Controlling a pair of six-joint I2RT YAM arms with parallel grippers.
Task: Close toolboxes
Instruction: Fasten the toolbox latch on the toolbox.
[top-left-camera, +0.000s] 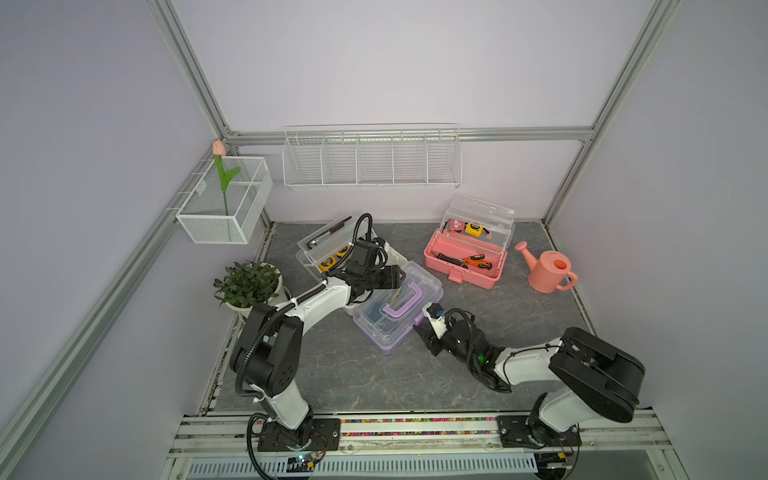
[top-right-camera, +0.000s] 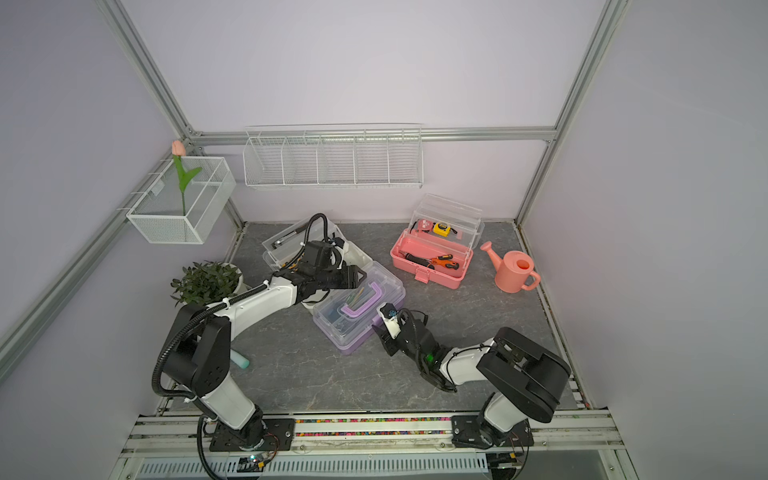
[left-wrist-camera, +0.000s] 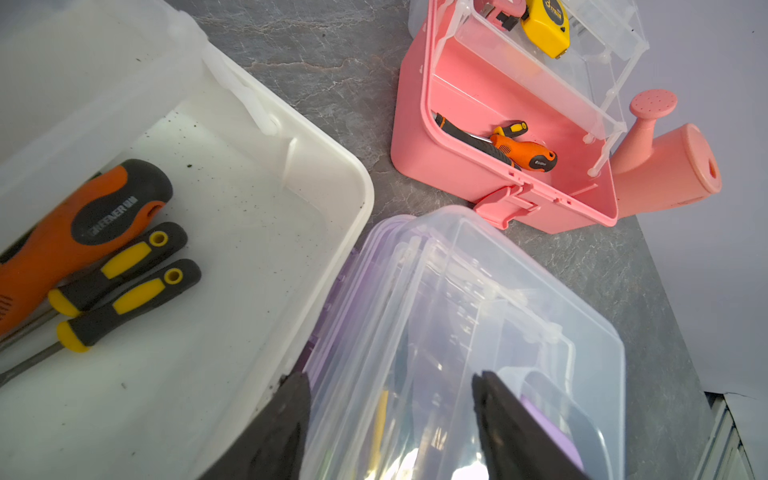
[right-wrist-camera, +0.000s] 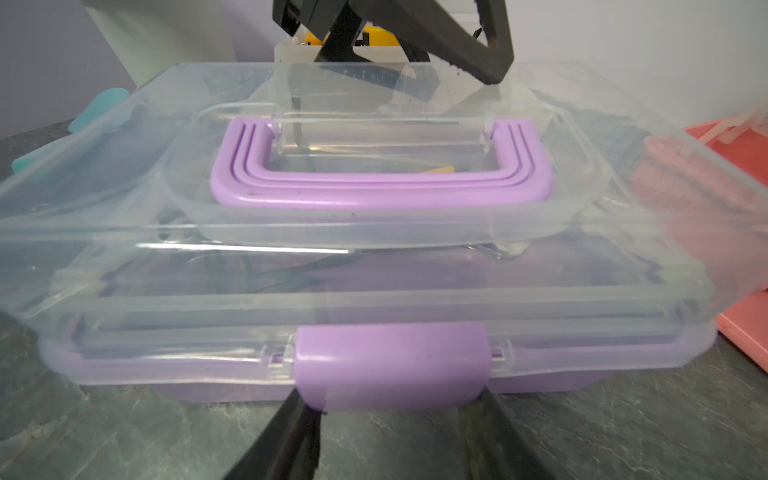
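Observation:
The purple toolbox (top-left-camera: 397, 311) (top-right-camera: 359, 309) lies mid-table with its clear lid down and its purple handle (right-wrist-camera: 380, 187) folded flat. My left gripper (top-left-camera: 401, 277) (left-wrist-camera: 390, 378) is open right over the lid's back edge; whether it touches the lid I cannot tell. My right gripper (top-left-camera: 424, 336) (right-wrist-camera: 395, 403) is closed, low at the box's front, with its fingertips gripping the lower corners of the purple latch (right-wrist-camera: 390, 361). The white toolbox (top-left-camera: 328, 245) (left-wrist-camera: 249, 249) stands open behind my left arm with screwdrivers inside. At the back right the pink toolbox (top-left-camera: 461, 266) (left-wrist-camera: 457, 178) is open too.
A pink watering can (top-left-camera: 548, 272) stands right of the pink box. A potted plant (top-left-camera: 247, 284) is at the left edge, and a teal object (top-right-camera: 241, 359) lies near the left arm's base. Wire baskets (top-left-camera: 372, 162) (top-left-camera: 226, 203) hang on the walls.

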